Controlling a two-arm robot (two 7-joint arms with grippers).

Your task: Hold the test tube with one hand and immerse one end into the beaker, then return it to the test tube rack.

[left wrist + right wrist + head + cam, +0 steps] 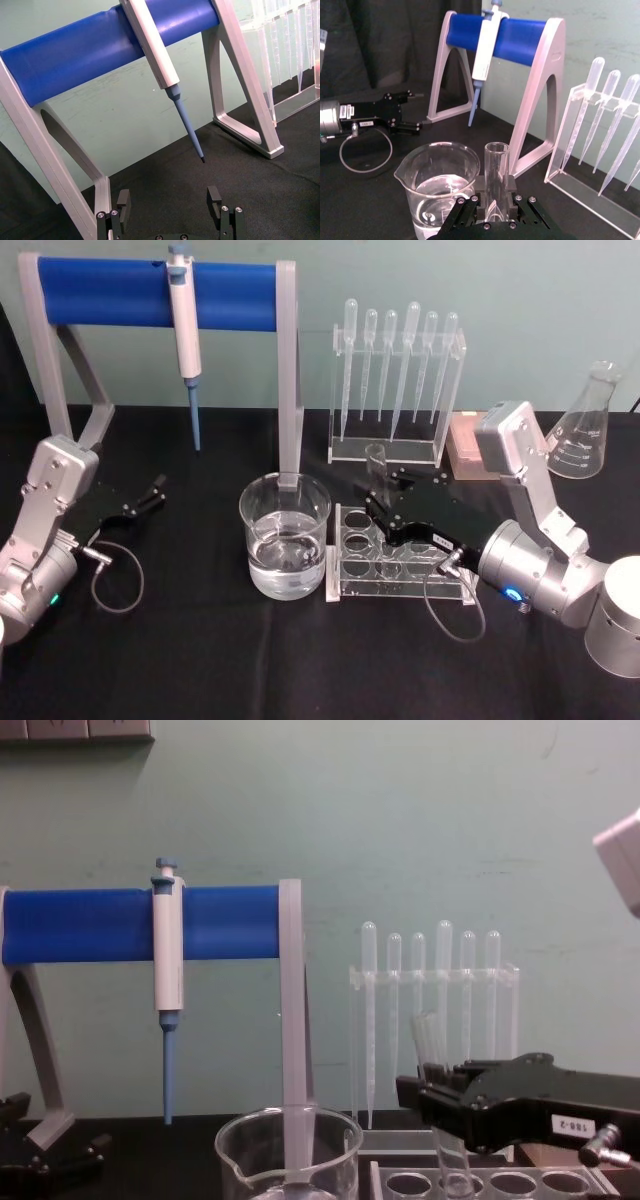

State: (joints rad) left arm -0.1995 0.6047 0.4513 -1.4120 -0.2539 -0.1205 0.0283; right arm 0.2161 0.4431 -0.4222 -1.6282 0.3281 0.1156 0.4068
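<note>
Your right hand is clamped on the test tube, which tilts slightly with its lower end in the clear rack, just beside the beaker. The beaker stands on the black table, partly filled with clear liquid. Your left hand rests well apart near the pipette stand, fingers spread wide and holding nothing.

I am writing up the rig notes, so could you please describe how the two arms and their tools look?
Both arms are silver cylinders with pale grey angular link housings. Each carries a black two-fingered tool: the right tool bears a small white number label and a lit blue ring at its wrist; the left tool has a grey cable looping from a metal plug, as the right does.
</note>
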